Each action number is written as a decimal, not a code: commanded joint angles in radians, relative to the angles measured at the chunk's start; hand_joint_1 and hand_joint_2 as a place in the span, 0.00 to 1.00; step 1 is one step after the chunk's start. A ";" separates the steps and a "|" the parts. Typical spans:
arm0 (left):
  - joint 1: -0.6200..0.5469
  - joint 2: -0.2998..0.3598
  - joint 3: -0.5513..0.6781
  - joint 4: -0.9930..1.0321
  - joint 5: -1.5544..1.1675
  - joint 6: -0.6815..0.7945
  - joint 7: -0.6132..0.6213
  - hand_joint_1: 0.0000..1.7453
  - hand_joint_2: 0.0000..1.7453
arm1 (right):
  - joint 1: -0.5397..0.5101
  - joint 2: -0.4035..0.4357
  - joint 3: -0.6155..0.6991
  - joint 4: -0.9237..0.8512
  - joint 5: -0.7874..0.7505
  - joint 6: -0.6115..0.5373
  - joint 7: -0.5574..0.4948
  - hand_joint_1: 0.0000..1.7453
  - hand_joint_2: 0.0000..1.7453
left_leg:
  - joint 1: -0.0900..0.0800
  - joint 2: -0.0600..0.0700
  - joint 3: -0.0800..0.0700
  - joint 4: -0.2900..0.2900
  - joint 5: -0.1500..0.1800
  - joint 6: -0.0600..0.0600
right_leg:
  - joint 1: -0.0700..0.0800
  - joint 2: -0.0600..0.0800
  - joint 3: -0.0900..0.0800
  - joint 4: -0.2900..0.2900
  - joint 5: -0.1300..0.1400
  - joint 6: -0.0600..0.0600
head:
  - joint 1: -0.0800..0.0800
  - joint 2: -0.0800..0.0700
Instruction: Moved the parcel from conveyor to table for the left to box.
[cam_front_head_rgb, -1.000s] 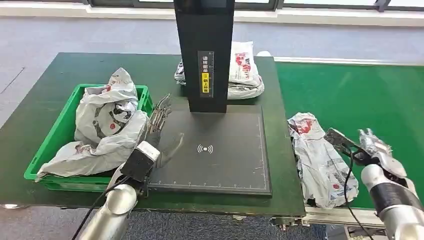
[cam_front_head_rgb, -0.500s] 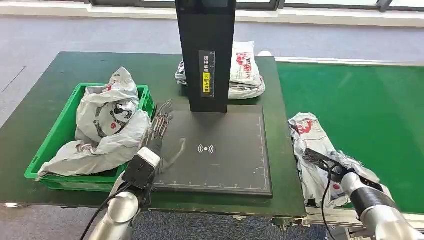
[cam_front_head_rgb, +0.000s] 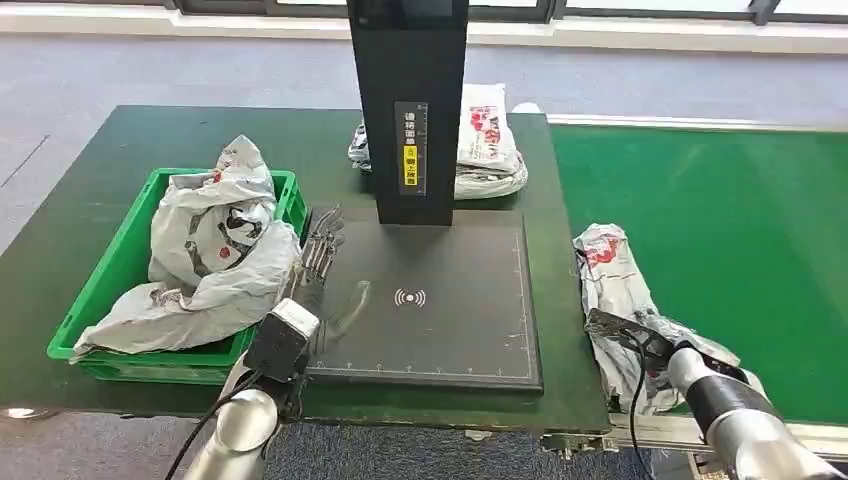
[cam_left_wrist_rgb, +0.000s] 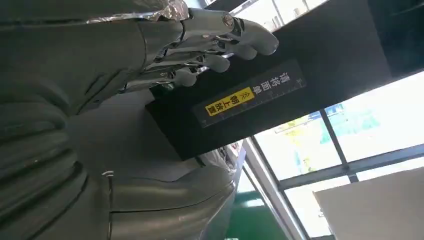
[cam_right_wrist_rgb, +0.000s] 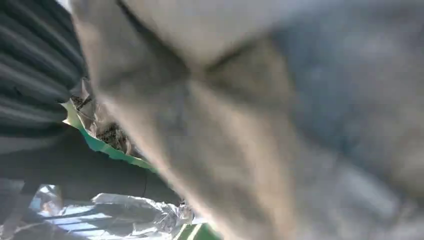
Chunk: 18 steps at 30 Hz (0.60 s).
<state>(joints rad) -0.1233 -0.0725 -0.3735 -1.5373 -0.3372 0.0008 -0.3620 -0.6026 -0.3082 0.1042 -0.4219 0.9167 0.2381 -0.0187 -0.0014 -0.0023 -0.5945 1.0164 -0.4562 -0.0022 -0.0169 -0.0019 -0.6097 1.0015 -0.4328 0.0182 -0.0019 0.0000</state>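
Observation:
A crumpled grey-and-white parcel (cam_front_head_rgb: 622, 300) with red print lies on the green conveyor (cam_front_head_rgb: 720, 210) beside the table's right edge. My right hand (cam_front_head_rgb: 640, 340) lies low on the parcel's near end, its fingers sunk in the plastic folds, so the grip is hidden. Blurred grey plastic (cam_right_wrist_rgb: 260, 130) sits close up in the right wrist view. My left hand (cam_front_head_rgb: 318, 258) hovers open, fingers spread, over the left edge of the black scanner pad (cam_front_head_rgb: 440, 320), next to the green bin (cam_front_head_rgb: 98, 290). The left wrist view has its fingers (cam_left_wrist_rgb: 210, 47) stretched toward the black tower (cam_left_wrist_rgb: 300, 85).
The green bin holds several bagged parcels (cam_front_head_rgb: 215, 250) piled above its rim. The scanner's black tower (cam_front_head_rgb: 408, 110) stands at the pad's far side, with more parcels (cam_front_head_rgb: 490, 140) stacked behind it. The dark green table (cam_front_head_rgb: 80, 200) ends close to my body.
My right hand has dropped from above the conveyor and moved left onto the parcel's near end. The left hand has barely moved.

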 joint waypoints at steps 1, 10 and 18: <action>-0.008 0.000 0.034 0.029 -0.025 -0.005 -0.002 0.00 1.00 | 0.020 0.139 0.067 0.081 -0.071 0.077 -0.074 0.00 1.00 | 0.003 0.005 0.009 -0.006 0.001 -0.002 | 0.003 0.005 0.007 -0.006 0.002 -0.003 | 0.000 0.000; -0.026 0.019 0.060 0.030 -0.056 0.015 -0.004 0.00 1.00 | -0.071 0.167 0.061 0.088 -0.215 0.159 -0.162 1.00 1.00 | 0.006 0.020 0.014 -0.004 -0.010 -0.008 | 0.006 0.019 0.017 -0.003 -0.001 -0.008 | 0.000 0.000; 0.009 0.035 0.090 0.018 -0.076 0.018 -0.021 0.00 1.00 | -0.042 0.147 -0.003 0.051 -0.440 0.179 -0.222 1.00 1.00 | 0.008 0.020 0.018 -0.006 -0.010 -0.011 | 0.008 0.019 0.019 -0.003 -0.003 -0.012 | 0.000 0.000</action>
<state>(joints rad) -0.1212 -0.0683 -0.3361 -1.5419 -0.3990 0.0172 -0.3704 -0.6563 -0.2094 0.1259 -0.3983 0.6331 0.3864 -0.1904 0.0073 0.0182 -0.5774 1.0156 -0.4692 -0.0147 -0.0084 0.0178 -0.5912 1.0017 -0.4378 0.0064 -0.0015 0.0000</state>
